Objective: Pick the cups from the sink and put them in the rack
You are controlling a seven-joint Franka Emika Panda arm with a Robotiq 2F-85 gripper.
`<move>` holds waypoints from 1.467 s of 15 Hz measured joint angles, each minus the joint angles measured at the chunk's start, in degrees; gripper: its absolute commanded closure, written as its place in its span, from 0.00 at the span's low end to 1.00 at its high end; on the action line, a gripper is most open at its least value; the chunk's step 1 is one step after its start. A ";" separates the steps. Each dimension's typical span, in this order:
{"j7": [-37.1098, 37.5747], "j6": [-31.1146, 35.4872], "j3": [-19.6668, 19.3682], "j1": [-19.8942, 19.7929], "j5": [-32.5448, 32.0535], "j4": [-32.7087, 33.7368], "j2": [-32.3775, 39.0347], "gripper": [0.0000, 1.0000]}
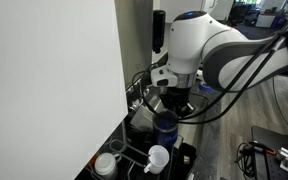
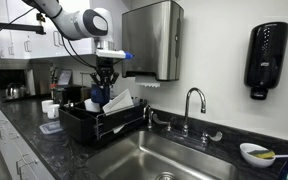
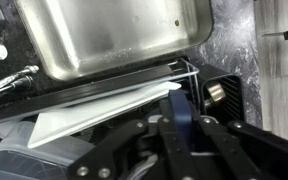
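**Clearance around the rack.** In an exterior view the claw, closed around the dark blue cup, hangs over the left-of-frame half of the rack. The angled whitish plate fills the right half just beside the cup and narrows the way down. A wall-mounted towel dispenser juts out at upper centre, just right of the arm's wrist. At lower centre the sink lies open from above, and the tap stands at its far edge. In an exterior view a white overhead cabinet closes most of the left of frame. A white cup and a wider white cup stand low in frame beneath the claw.
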 measured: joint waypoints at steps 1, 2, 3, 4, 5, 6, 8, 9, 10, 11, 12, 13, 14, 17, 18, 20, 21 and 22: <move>0.00 0.00 0.22 0.18 -0.16 -0.09 0.15 0.96; 0.00 0.00 0.39 0.37 -0.48 -0.16 0.28 0.96; 0.00 0.00 0.53 0.51 -0.87 -0.23 0.37 0.96; 0.00 0.00 0.64 0.62 -1.40 -0.30 0.44 0.96; 0.00 0.00 0.71 0.71 -1.97 -0.35 0.47 0.96; 0.00 0.00 0.73 0.76 -2.52 -0.38 0.48 0.96; 0.00 0.00 0.73 0.79 -3.31 -0.39 0.48 0.96; 0.00 0.01 0.73 0.80 -3.54 -0.39 0.48 0.96; 0.00 0.01 0.74 0.81 -3.67 -0.39 0.48 0.96; 0.00 0.01 0.77 0.82 -3.76 -0.39 0.48 0.96; -0.01 0.01 0.80 0.83 -3.81 -0.39 0.48 0.96; -0.02 0.01 0.85 0.86 -3.81 -0.39 0.48 0.96; -0.03 0.04 0.91 0.91 -3.81 -0.39 0.49 0.96; -0.03 0.71 1.17 1.14 -3.64 -0.38 0.81 0.96; -0.03 1.18 1.35 1.16 -3.52 -0.38 1.04 0.96; -0.03 1.89 1.69 1.16 -3.45 -0.39 1.43 0.96; -0.03 2.10 1.85 1.17 -3.43 -0.39 1.51 0.96; -0.03 2.28 1.99 1.17 -3.34 -0.39 1.55 0.96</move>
